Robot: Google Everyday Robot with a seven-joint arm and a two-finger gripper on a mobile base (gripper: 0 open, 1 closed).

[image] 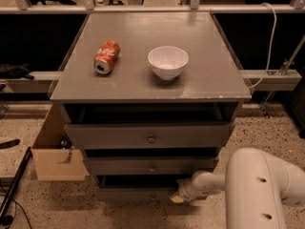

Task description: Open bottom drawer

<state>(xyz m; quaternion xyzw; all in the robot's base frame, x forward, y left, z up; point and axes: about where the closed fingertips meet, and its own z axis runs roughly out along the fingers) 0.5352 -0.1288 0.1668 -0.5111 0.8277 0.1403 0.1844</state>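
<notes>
While the gripper (180, 197) sits low at the right end of the bottom drawer (133, 194), I can't tell if it's got hold of anything. Pulling that far off-centre could skew and jam it, or jolt the red soda can (106, 57) and white bowl (167, 62) up top.

gripper (177, 198) at bottom drawer (136, 193), can (106, 57), bowl (167, 62)
</notes>
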